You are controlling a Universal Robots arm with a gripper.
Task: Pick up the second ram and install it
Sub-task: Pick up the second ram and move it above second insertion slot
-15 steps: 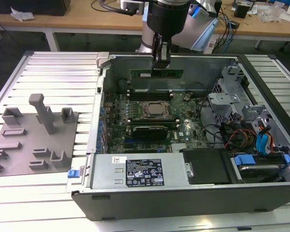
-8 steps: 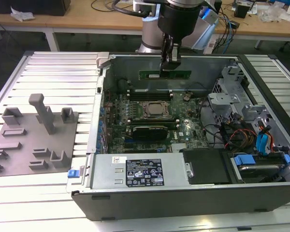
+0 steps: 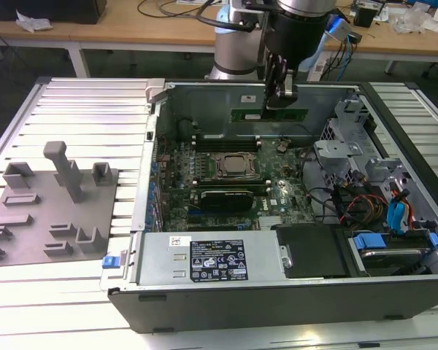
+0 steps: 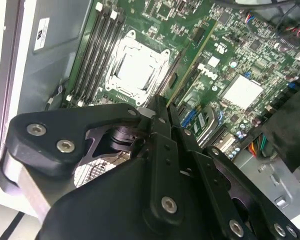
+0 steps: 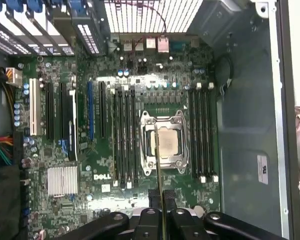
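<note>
One open tower case (image 3: 277, 302), sheet metal, lies on its side with the green motherboard (image 3: 285, 197) flat inside. Your gripper (image 3: 281, 102) hangs above it, jaws clamped on the second ram (image 3: 255, 114), a thin, flat green stick. The stick hangs level under the fingers, clear of the board. In the first wrist view it is edge-on, its long axis parallel to the black slots (image 5: 125, 135), but over the shiny metal CPU socket (image 5: 162, 142) between the two banks.
</note>
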